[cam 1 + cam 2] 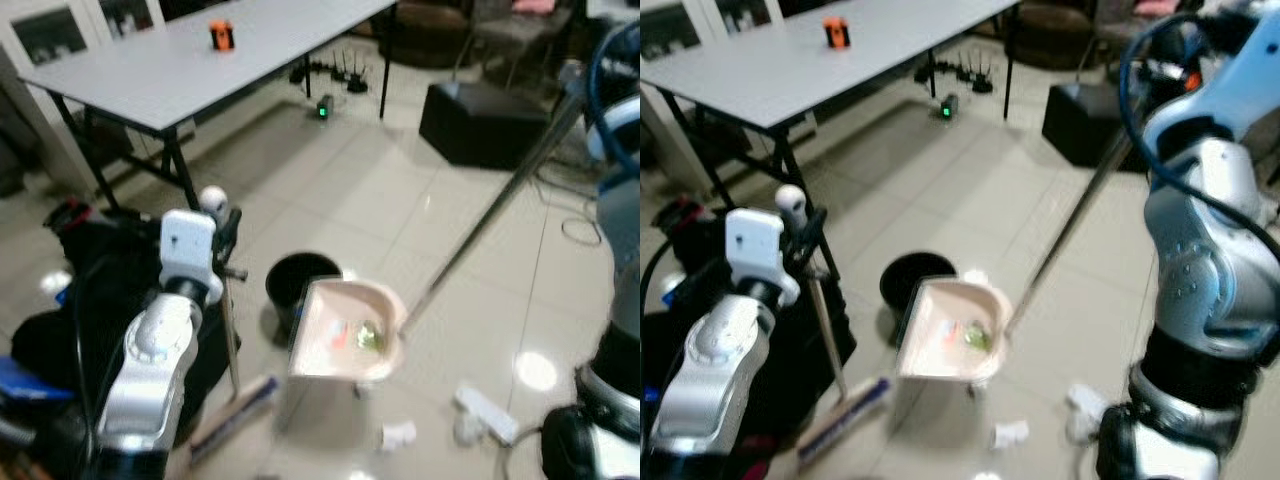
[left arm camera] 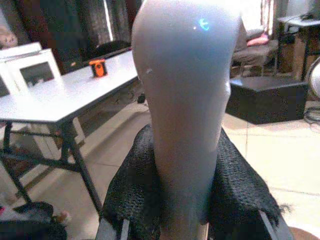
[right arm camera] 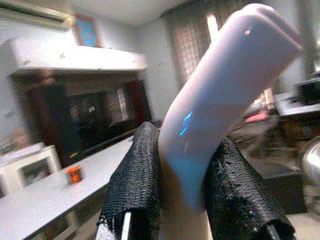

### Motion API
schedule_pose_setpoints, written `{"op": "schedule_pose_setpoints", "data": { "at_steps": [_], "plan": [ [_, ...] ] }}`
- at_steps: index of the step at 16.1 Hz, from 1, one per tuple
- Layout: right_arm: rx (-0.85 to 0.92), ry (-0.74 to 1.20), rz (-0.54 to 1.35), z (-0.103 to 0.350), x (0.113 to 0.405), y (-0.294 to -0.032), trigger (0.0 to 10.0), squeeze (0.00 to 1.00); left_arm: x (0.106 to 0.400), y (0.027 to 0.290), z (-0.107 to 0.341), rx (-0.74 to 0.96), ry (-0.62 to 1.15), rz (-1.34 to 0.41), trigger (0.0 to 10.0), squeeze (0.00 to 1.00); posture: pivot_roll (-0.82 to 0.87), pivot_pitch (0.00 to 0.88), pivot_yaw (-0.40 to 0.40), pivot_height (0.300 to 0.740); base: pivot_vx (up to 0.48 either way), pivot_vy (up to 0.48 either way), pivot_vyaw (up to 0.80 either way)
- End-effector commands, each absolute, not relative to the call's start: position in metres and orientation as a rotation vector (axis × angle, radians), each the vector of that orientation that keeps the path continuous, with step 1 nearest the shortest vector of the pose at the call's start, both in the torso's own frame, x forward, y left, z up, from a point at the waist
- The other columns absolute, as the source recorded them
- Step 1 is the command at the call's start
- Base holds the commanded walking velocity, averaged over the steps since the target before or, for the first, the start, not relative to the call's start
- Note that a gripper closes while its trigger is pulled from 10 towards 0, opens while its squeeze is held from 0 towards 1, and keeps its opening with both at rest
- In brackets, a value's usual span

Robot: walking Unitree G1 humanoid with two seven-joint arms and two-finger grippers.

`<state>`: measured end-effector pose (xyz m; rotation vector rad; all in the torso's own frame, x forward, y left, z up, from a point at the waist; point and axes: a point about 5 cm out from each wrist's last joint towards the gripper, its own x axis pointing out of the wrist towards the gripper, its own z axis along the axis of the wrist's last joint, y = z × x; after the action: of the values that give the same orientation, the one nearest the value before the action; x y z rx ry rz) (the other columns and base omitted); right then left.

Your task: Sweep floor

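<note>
My left gripper [image 1: 225,235] is shut on the thin handle of a broom [image 1: 229,330], whose brush head [image 1: 235,415] rests on the tiles at lower left. In the left wrist view the black fingers [image 2: 130,195] clamp the broom's pale grip [image 2: 185,100]. A long metal pole [image 1: 490,215] slants up to my right gripper [image 3: 185,200], which is shut on its pale grip [image 3: 225,90]. The pole carries a pinkish dustpan [image 1: 345,335], raised and tilted beside a black bin [image 1: 298,280]. Green and orange scraps [image 1: 365,338] lie in the pan.
White paper scraps [image 1: 400,435] and a white strip [image 1: 485,415] lie on the tiles in front. A grey table [image 1: 200,60] with an orange object [image 1: 221,35] stands at far left, a black box [image 1: 480,120] at far right. A black bag [image 1: 90,270] lies at left.
</note>
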<state>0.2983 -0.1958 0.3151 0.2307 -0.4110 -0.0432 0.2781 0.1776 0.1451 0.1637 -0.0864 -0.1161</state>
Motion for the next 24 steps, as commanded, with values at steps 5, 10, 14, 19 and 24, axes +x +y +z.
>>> {"op": "schedule_pose_setpoints", "data": {
  "at_steps": [5, 10, 14, 19, 24],
  "plan": [
    [0.232, -0.464, -0.032, 0.3261, 0.2944, -0.1965, 10.0, 0.0, 0.2783, 0.1789, 0.1563, 0.195, -0.137, -0.112, 10.0, 0.0, -0.02, 0.012, 0.045, 0.74, 0.428, 0.0, 0.0],
    [0.237, -0.459, -0.027, 0.3248, 0.2948, -0.195, 10.0, 0.0, 0.2768, 0.1807, 0.1561, 0.196, -0.134, -0.106, 10.0, 0.0, -0.02, 0.019, 0.042, 0.74, 0.431, 0.0, 0.0],
    [0.257, -0.455, -0.041, 0.3229, 0.2976, -0.1958, 10.0, 0.0, 0.2743, 0.1825, 0.1555, 0.199, -0.128, -0.101, 10.0, 0.0, -0.01, 0.023, 0.037, 0.74, 0.431, 0.0, 0.0],
    [0.263, -0.46, -0.042, 0.3227, 0.2988, -0.1943, 10.0, 0.0, 0.2736, 0.1849, 0.1559, 0.205, -0.127, -0.099, 10.0, 0.0, 0.0, 0.023, 0.038, 0.74, 0.431, 0.0, 0.0],
    [0.258, -0.471, -0.042, 0.3217, 0.3012, -0.1931, 10.0, 0.0, 0.2732, 0.1859, 0.1551, 0.208, -0.117, -0.1, 10.0, 0.0, 0.0, 0.018, 0.041, 0.74, 0.245, 0.0, 0.0]
  ]
}}
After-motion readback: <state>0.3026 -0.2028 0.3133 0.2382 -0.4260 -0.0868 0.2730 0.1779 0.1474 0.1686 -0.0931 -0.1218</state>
